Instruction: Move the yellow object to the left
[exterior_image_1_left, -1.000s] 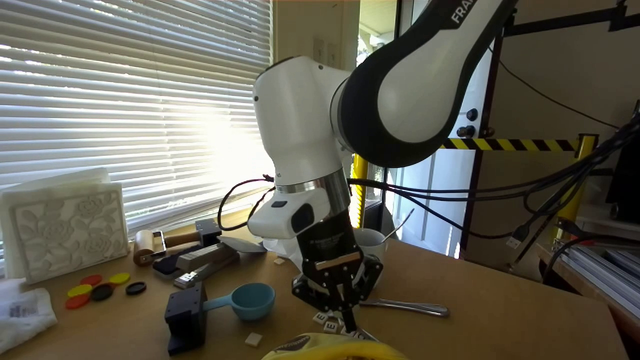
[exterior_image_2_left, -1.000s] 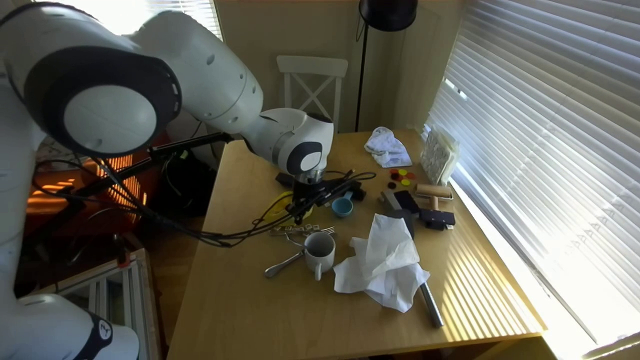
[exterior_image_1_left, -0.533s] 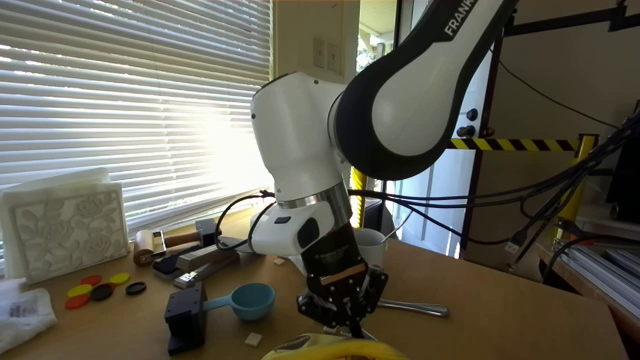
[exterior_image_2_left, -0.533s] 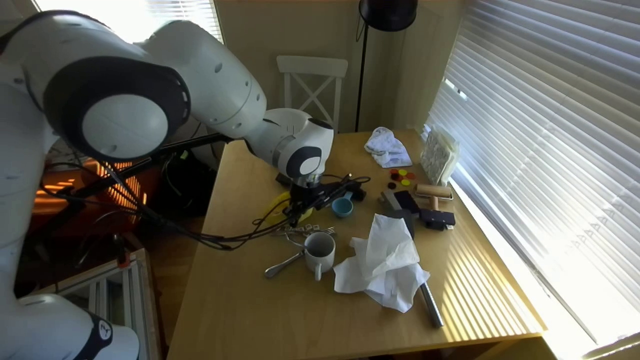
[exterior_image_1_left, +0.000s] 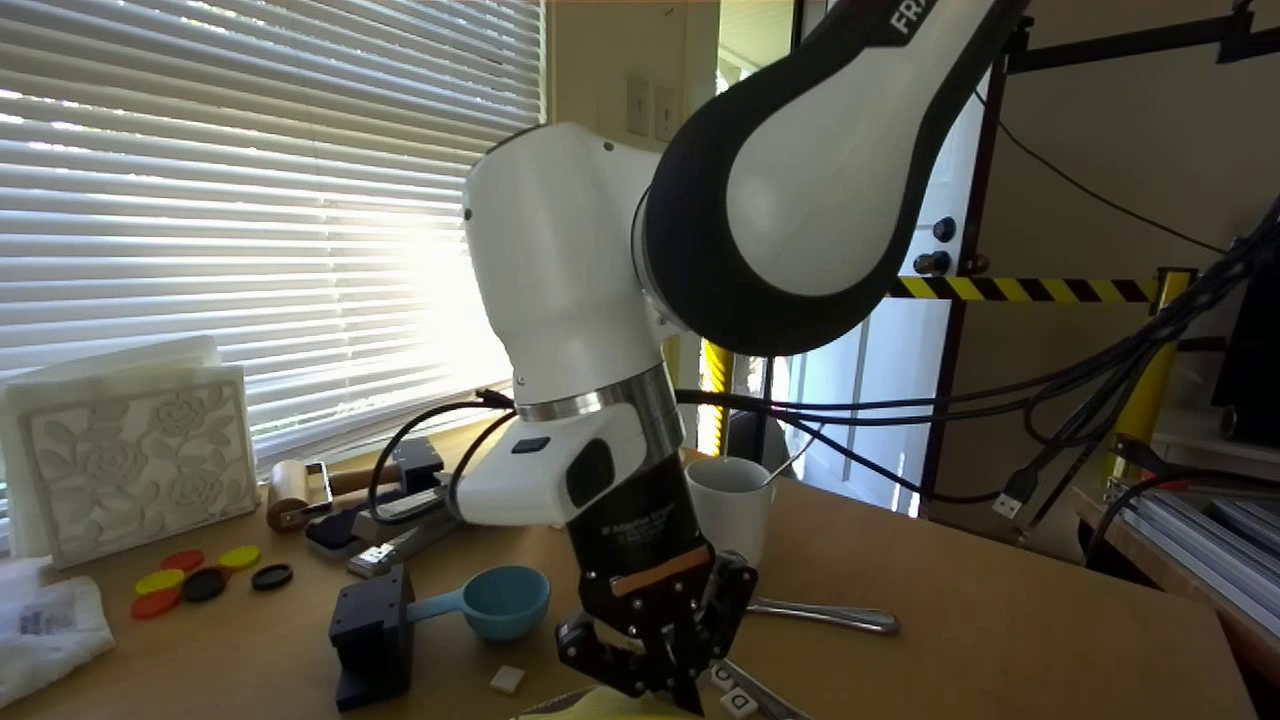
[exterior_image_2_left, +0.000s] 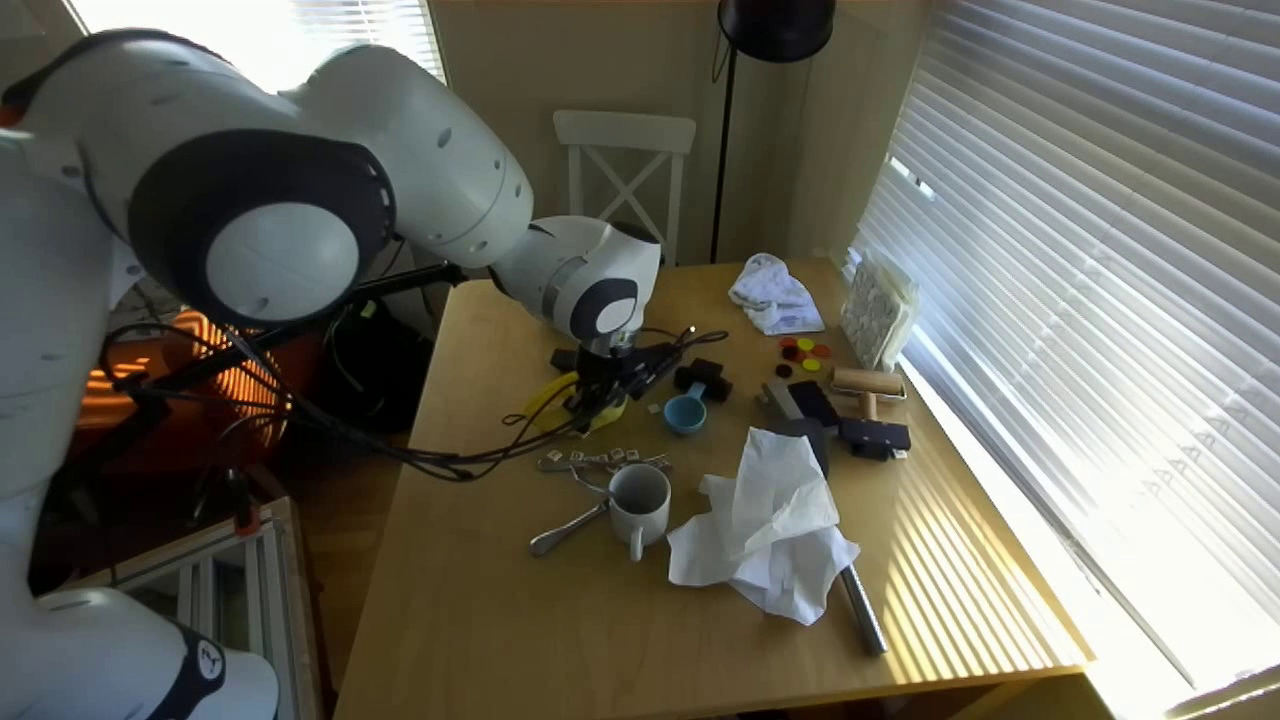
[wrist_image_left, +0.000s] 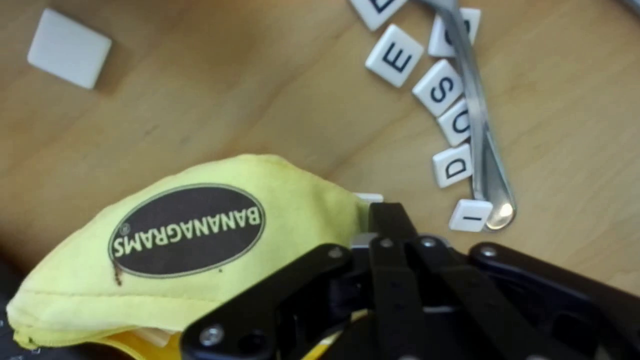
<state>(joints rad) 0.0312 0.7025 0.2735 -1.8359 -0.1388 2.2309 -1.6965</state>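
Note:
The yellow object (wrist_image_left: 295, 220) is a soft banana-shaped cloth pouch with a dark oval BANANAGRAMS label. Pale pieces show at an opening along its lower edge in the wrist view. It lies on the table; in an exterior view only its top (exterior_image_1_left: 600, 706) shows at the bottom edge, and in an exterior view it (exterior_image_2_left: 546, 396) is partly behind cables and the gripper. My gripper (wrist_image_left: 392, 212) is shut, its fingertips low against the pouch's right end in the wrist view. The fingertips (exterior_image_1_left: 688, 695) are partly hidden by the pouch in an exterior view. No object shows between them.
Letter tiles (wrist_image_left: 394, 56) and a metal utensil handle (wrist_image_left: 477, 125) lie beside the gripper. A white mug (exterior_image_1_left: 728, 500), a blue measuring cup (exterior_image_1_left: 505, 603) and a black block (exterior_image_1_left: 372, 635) stand nearby. Crumpled paper (exterior_image_2_left: 765, 530) lies beside the mug. Loose cables (exterior_image_2_left: 430, 465) hang from the arm.
The gripper lowered, then moved left and toward the camera in an exterior view. The pouch has shifted left and down there with it, uncovering tiles and the utensil handle. The gripper stayed shut.

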